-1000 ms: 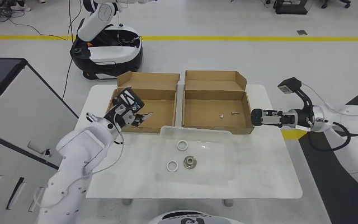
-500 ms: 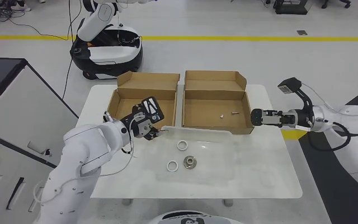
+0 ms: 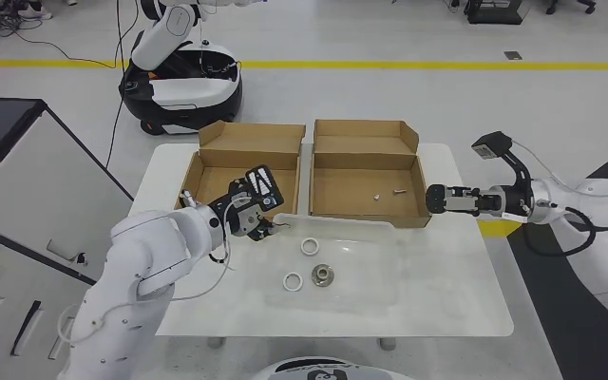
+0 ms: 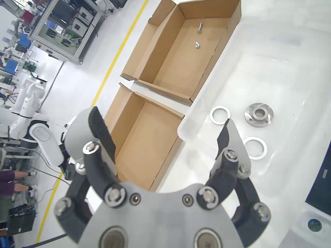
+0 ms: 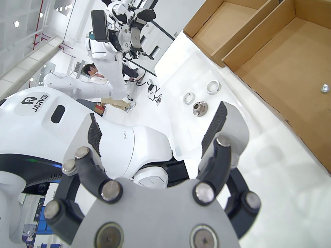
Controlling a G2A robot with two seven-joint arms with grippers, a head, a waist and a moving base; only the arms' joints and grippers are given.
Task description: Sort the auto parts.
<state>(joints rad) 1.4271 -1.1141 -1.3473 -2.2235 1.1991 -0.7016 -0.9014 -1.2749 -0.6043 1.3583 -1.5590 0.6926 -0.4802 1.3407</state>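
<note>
Above the far left corner of the white tray (image 3: 366,261), right by the left box (image 3: 237,180): left fingers (image 4: 102,132), spread wide, holding nothing. Inside the tray, in the middle of the counter (image 3: 456,294), near the tray's left end: a ring (image 3: 310,247), a second ring (image 3: 293,282) and a round metal part with a hole (image 3: 324,276), close together. In the right box (image 3: 351,190), at the counter's far edge: a small bolt (image 3: 378,199) and a second bolt (image 3: 399,190). Just past that box's right side, near the counter's right edge: right fingers (image 5: 214,127), spread wide too, holding nothing.
</note>
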